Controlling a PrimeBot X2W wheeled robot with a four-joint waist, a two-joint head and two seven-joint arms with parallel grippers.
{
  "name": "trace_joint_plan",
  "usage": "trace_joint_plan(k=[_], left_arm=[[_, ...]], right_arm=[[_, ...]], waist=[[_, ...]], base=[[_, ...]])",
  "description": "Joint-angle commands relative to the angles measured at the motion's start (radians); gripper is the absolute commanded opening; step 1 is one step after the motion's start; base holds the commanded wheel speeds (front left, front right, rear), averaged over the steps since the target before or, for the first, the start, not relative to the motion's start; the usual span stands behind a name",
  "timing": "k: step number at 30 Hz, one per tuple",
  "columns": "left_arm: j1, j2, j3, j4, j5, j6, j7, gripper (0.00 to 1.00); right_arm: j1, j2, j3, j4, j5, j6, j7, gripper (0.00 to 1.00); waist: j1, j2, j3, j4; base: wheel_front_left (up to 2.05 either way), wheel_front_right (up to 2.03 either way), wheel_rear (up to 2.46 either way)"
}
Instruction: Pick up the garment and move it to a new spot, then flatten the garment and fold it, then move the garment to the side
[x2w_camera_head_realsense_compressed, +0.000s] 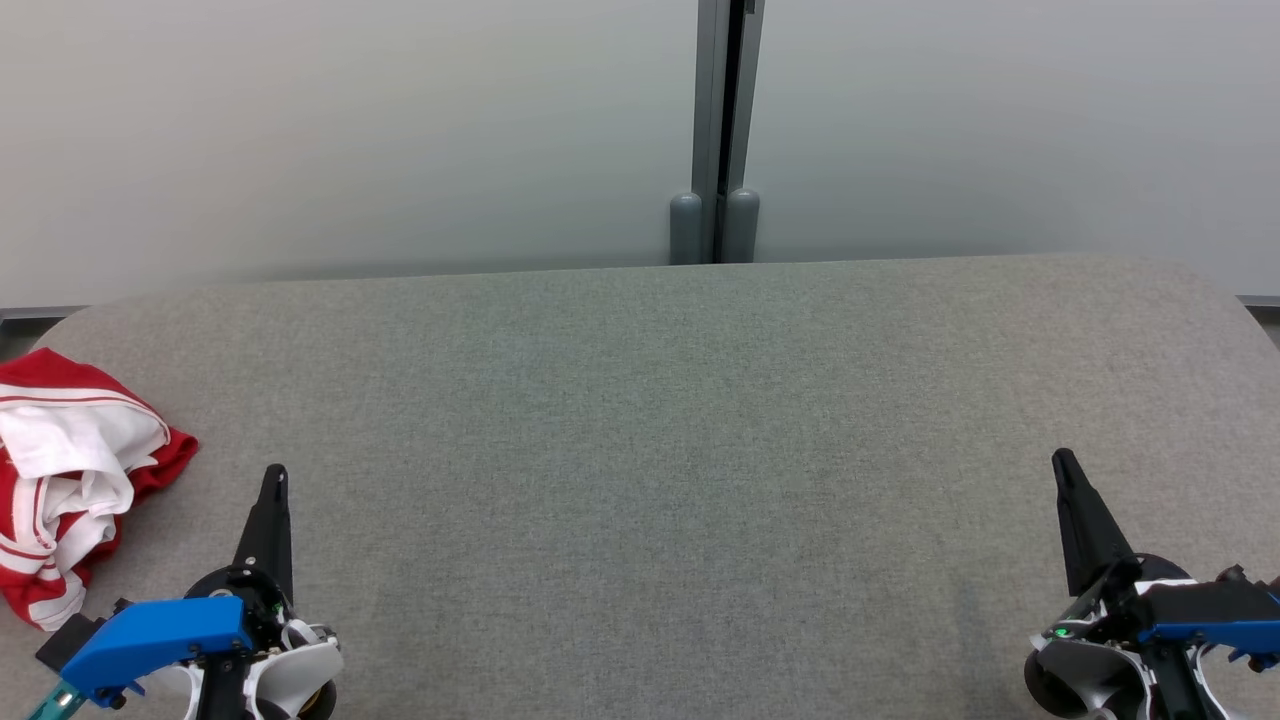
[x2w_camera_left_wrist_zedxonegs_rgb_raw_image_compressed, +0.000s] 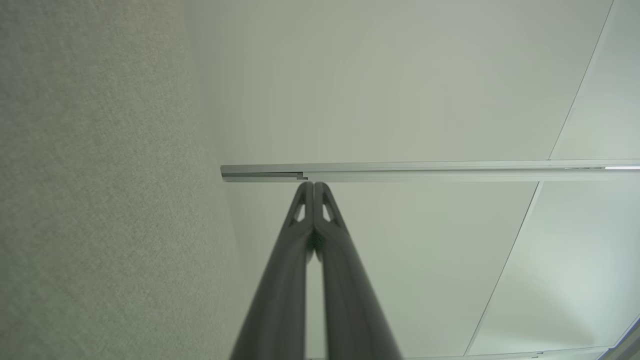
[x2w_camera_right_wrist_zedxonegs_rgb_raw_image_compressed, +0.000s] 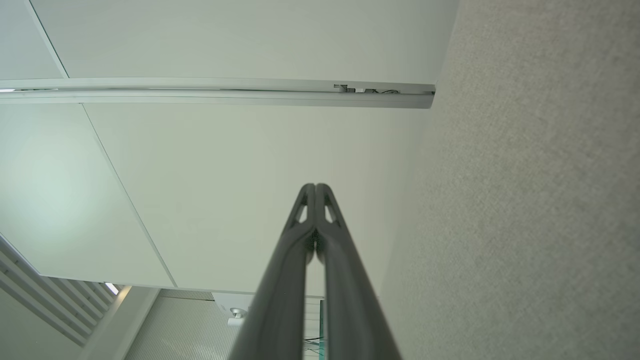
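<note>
A crumpled red and white striped garment (x2w_camera_head_realsense_compressed: 70, 480) lies bunched at the far left edge of the grey table (x2w_camera_head_realsense_compressed: 660, 450). My left gripper (x2w_camera_head_realsense_compressed: 273, 478) hovers at the lower left, just right of the garment and apart from it, fingers pressed together and empty. In the left wrist view the left gripper (x2w_camera_left_wrist_zedxonegs_rgb_raw_image_compressed: 313, 186) is shut, its tips touching. At the lower right my right gripper (x2w_camera_head_realsense_compressed: 1062, 462) is far from the garment. The right wrist view shows the right gripper (x2w_camera_right_wrist_zedxonegs_rgb_raw_image_compressed: 315, 187) shut on nothing.
The grey fabric-covered table has rounded far corners and a pale partition wall (x2w_camera_head_realsense_compressed: 350, 130) behind it. A grey vertical post (x2w_camera_head_realsense_compressed: 717, 130) splits the wall at the middle. Both wrist views look across the table toward wall and ceiling panels.
</note>
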Motion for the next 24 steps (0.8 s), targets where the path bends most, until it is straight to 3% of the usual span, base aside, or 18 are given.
trace_joint_plan(k=[1,9,10,18,24], left_arm=[[-0.008,-0.003,0.0,-0.006,-0.003,-0.009,0.003,0.0],[-0.008,-0.003,0.0,-0.006,-0.003,-0.009,0.003,0.0],[0.0,0.0,0.0,0.0,0.0,0.0,0.0,1.0],[0.022,0.007,-0.009,0.033,0.02,0.002,-0.022,1.0],[0.01,0.03,-0.03,0.04,0.089,0.001,-0.054,1.0]], right_arm=[[0.013,-0.007,-0.002,-0.003,0.003,0.0,0.003,0.0],[0.013,-0.007,-0.002,-0.003,0.003,0.0,0.003,0.0],[0.0,0.0,0.0,0.0,0.0,0.0,0.0,1.0],[0.007,0.007,0.021,0.023,-0.025,-0.001,-0.024,1.0],[-0.001,0.005,0.033,0.022,-0.108,-0.001,-0.054,1.0]], waist=[[0.0,0.0,0.0,0.0],[0.0,0.0,0.0,0.0],[0.0,0.0,0.0,0.0],[0.0,0.0,0.001,0.0],[0.0,0.0,0.0,0.0]], base=[[0.0,0.0,0.0],[0.0,0.0,0.0],[0.0,0.0,0.0],[0.0,0.0,0.0],[0.0,0.0,0.0]])
